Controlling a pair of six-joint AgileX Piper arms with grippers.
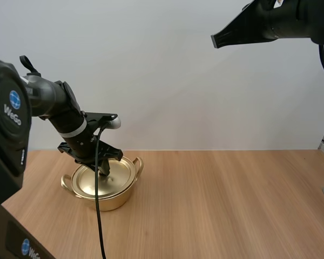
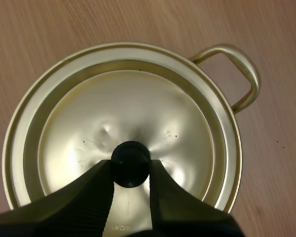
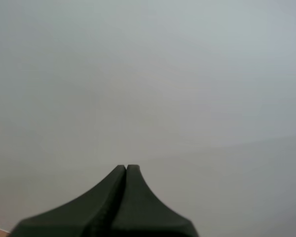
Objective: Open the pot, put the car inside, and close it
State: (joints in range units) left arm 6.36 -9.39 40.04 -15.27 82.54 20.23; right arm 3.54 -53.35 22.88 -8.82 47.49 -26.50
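Brass-gold pot (image 1: 112, 203) on worktop (image 1: 232, 205), two loop handles (image 2: 245, 74), dented lid (image 2: 138, 103) seated; left jaws pinch its black knob (image 2: 130, 160); right jaws closed, empty, high above the worktop.

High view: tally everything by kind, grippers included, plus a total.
Pot: 1, gold
Lid: 1, gold, seated on the pot
Grippers: 2, left gripper pinching the lid's black knob, right gripper shut, held high
Total: 4
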